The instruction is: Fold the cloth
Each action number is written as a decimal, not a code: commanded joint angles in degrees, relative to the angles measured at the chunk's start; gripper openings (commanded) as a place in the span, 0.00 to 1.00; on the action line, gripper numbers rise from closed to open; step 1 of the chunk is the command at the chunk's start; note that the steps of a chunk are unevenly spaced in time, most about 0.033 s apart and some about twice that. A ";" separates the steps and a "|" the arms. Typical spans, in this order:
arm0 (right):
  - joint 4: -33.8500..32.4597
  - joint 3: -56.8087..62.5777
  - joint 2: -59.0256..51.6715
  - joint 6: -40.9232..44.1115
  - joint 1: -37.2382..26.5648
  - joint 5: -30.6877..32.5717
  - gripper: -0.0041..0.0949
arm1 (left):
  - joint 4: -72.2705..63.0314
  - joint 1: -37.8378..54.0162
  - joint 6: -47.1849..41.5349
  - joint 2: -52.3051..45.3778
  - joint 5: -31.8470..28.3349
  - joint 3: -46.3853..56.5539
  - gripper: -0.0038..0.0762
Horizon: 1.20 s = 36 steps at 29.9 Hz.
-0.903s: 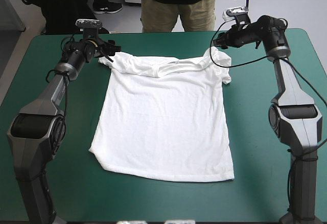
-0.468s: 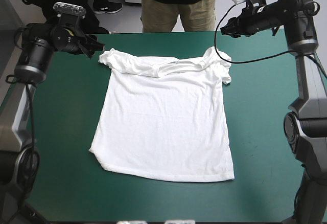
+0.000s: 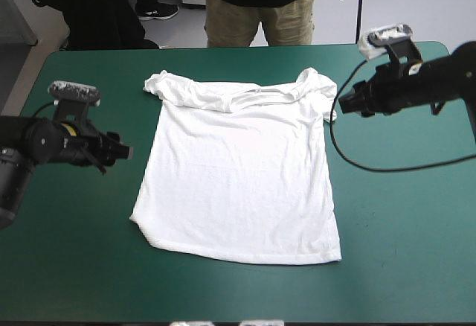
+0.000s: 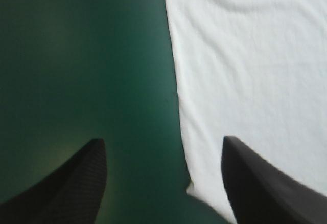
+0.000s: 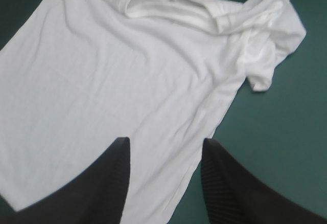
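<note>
In the high view, you have the white short-sleeved cotton T-shirt [image 3: 238,177] spread flat in the middle of the worktop's teal-green cover [image 3: 401,222], collar toward the far edge and hem toward the near edge. The shoulder band is rumpled and turned over on itself, with both sleeves bunched at the far corners. Your left tool [image 3: 119,151] sits over bare cover beside the shirt's left side edge, clearly apart from the cloth. Your right tool [image 3: 346,103] points at the right sleeve from the worktop's right side, its tip just beside that sleeve. In the left wrist view, the left tool [image 4: 162,139] has its black fingers spread wide with nothing between them. The T-shirt's [image 4: 250,70] side edge runs through the gap, so one finger stands over the bare cover [image 4: 76,55] and the other over white cloth. In the right wrist view, the right tool [image 5: 166,140] is likewise spread, gripping nothing. The T-shirt [image 5: 117,65] lies ahead of and under it, with the creased collar and one sleeve farthest ahead, that sleeve jutting out onto the cover [image 5: 276,132]. The shirt's side edge passes between these fingers, one over cloth, the other mostly over cover.
</note>
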 commanded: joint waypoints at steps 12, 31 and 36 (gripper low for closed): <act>4.28 25.93 -23.32 -0.69 -0.41 -0.22 0.43 | -5.66 -0.02 -4.05 -7.79 -9.90 23.10 0.63; 3.08 41.53 -22.56 -2.38 -0.41 -15.88 0.41 | -14.33 -0.02 5.18 9.95 -14.05 26.67 0.62; 3.08 41.68 -21.58 -3.76 -0.41 -15.25 0.36 | -13.72 -0.02 5.29 11.75 -11.35 26.67 0.44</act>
